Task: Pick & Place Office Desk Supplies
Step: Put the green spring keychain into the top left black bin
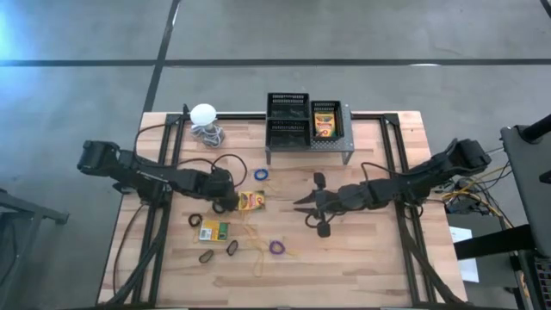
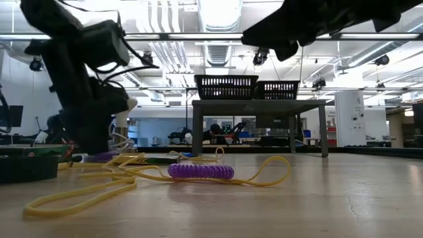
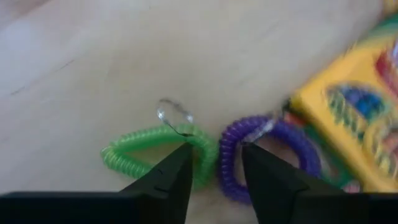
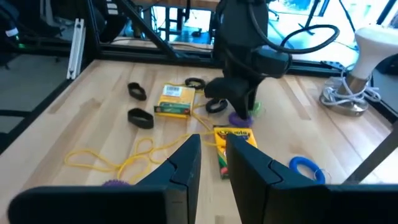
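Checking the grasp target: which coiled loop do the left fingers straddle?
The green coiled plastic loop and purple coiled loop both flank the left gripper; neither is gripped.

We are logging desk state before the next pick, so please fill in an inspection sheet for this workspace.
Surface: wooden table, bare at its right end.
Job's things: crayon box beside the left gripper; second crayon box; third in the mesh bins on the grey stand; green coil loop and purple coil loop; blue loop; yellow bands.
Clutter: white lamp with cord.
Grippers: left gripper open over the two coil loops; right gripper mid-table, slightly parted, empty.
Cables: black cable looping from the left arm.
Surroundings: open lab, ceiling lights.
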Motion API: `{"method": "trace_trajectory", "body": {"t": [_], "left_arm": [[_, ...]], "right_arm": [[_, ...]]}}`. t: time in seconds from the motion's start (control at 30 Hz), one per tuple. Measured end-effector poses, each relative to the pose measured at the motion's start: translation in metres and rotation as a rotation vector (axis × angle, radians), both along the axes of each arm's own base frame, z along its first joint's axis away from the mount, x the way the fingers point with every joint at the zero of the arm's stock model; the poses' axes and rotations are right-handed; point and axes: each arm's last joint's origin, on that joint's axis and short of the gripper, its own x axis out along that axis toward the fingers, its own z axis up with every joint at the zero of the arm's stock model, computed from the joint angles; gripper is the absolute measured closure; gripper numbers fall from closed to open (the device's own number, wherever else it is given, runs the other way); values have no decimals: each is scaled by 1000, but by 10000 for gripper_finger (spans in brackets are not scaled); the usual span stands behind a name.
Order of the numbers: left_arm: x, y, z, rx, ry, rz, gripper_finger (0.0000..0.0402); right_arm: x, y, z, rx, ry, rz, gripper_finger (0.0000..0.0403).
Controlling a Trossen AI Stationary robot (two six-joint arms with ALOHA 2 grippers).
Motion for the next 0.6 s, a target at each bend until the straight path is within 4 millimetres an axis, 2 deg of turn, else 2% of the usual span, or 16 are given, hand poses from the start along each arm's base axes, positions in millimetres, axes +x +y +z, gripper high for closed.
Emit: {"method": "trace_trajectory", "body": {"t": [0.13, 0.3, 0.43, 0.6], "left_arm": [[-3, 4, -8, -1, -69, 72, 290], [-2, 3, -4, 8, -84, 63, 341], [3, 0, 15, -23, -154, -20, 388], [4, -1, 43, -47, -257, -89, 382]], "right_arm": [[1, 0, 3, -1, -9, 1, 336], [3, 0, 1, -2, -3, -4, 336], [4, -1, 1, 0, -1, -7, 332], [4, -1, 1, 4, -1, -8, 330]]}}
